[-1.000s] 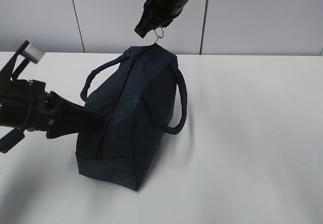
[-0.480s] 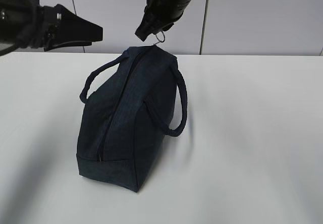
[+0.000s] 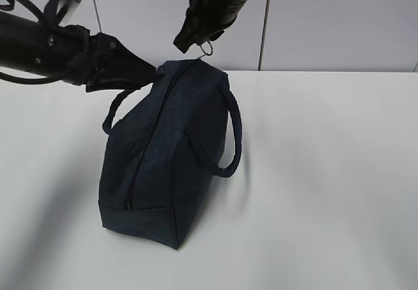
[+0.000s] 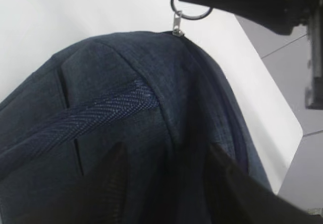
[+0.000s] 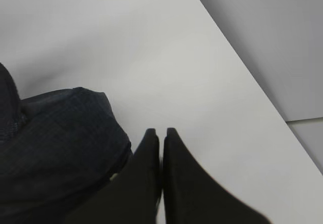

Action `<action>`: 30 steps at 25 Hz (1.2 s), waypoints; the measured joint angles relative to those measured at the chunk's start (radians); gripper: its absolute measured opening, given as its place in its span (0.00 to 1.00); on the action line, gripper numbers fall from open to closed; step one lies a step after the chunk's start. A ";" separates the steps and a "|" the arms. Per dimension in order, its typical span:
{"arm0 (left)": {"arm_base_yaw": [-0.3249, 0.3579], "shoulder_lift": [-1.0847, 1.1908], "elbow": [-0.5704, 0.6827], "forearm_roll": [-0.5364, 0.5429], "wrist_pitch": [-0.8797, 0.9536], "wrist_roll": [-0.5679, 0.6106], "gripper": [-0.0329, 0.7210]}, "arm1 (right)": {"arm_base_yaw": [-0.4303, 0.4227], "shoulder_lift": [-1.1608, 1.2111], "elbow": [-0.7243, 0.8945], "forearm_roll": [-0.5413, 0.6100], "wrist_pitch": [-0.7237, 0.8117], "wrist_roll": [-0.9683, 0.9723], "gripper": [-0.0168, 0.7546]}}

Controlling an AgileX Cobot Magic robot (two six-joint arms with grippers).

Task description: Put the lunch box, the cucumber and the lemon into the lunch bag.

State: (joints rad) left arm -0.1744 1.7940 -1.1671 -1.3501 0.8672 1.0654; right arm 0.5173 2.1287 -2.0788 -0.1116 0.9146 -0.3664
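The dark navy lunch bag (image 3: 170,166) stands on the white table, its zipper line running along the top. My right gripper (image 3: 183,40) hangs above the bag's far end, shut on the silver ring pull (image 3: 206,46) of the zipper; the ring (image 4: 189,13) shows in the left wrist view too. My left gripper (image 3: 151,74) reaches in from the left. Its fingers straddle a ridge of bag fabric (image 4: 116,72) at the top. In the right wrist view the gripper (image 5: 161,133) has its fingers pressed together beside the bag (image 5: 55,143). The lunch box, cucumber and lemon are out of view.
The bag's two loop handles (image 3: 234,133) (image 3: 114,110) droop at its sides. The white table (image 3: 313,172) stretches to the right and front. Grey wall panels stand right behind the table's far edge.
My left arm rose from the bag's lower left side, swung above the table and came in onto the bag's top end, its jaws narrowing. The right gripper stayed on the ring pull.
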 joint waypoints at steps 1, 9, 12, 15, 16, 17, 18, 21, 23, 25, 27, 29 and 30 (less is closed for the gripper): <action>-0.010 0.008 0.000 0.000 -0.014 0.000 0.48 | 0.000 0.000 0.000 0.009 0.000 -0.002 0.02; -0.082 0.054 -0.013 -0.003 -0.115 -0.002 0.48 | -0.001 -0.002 0.000 0.026 0.002 -0.009 0.02; -0.092 0.077 -0.034 -0.012 -0.091 -0.011 0.48 | -0.001 -0.002 0.000 0.026 0.006 -0.009 0.02; -0.103 0.087 -0.054 -0.018 -0.090 -0.018 0.48 | -0.001 -0.002 0.000 0.026 0.010 -0.009 0.02; -0.108 0.087 -0.059 -0.018 -0.094 -0.016 0.47 | -0.001 -0.002 0.000 0.028 0.012 -0.009 0.02; -0.112 0.087 -0.063 -0.018 -0.100 -0.018 0.45 | -0.001 -0.002 0.000 0.028 0.012 -0.009 0.02; -0.112 0.087 -0.067 -0.015 -0.104 -0.018 0.40 | -0.001 -0.002 0.000 0.028 0.013 -0.009 0.02; -0.114 0.087 -0.071 -0.011 -0.110 -0.018 0.14 | -0.001 -0.002 0.000 0.036 0.016 -0.009 0.02; -0.116 0.087 -0.071 -0.003 -0.117 -0.016 0.06 | -0.001 -0.002 0.000 0.041 0.016 -0.009 0.02; -0.116 0.087 -0.071 0.005 -0.129 -0.016 0.04 | -0.001 -0.002 0.000 0.047 0.016 -0.011 0.02; -0.116 0.087 -0.071 0.012 -0.135 -0.016 0.02 | -0.001 -0.002 0.000 0.049 0.016 -0.012 0.02; -0.116 0.087 -0.071 0.014 -0.143 -0.016 0.02 | -0.001 -0.002 0.000 0.049 0.016 -0.013 0.02; -0.116 0.087 -0.071 0.014 -0.146 -0.016 0.02 | -0.001 -0.002 0.000 0.049 0.016 -0.013 0.02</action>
State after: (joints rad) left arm -0.2903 1.8812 -1.2382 -1.3357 0.7215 1.0490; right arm 0.5167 2.1272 -2.0788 -0.0629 0.9303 -0.3795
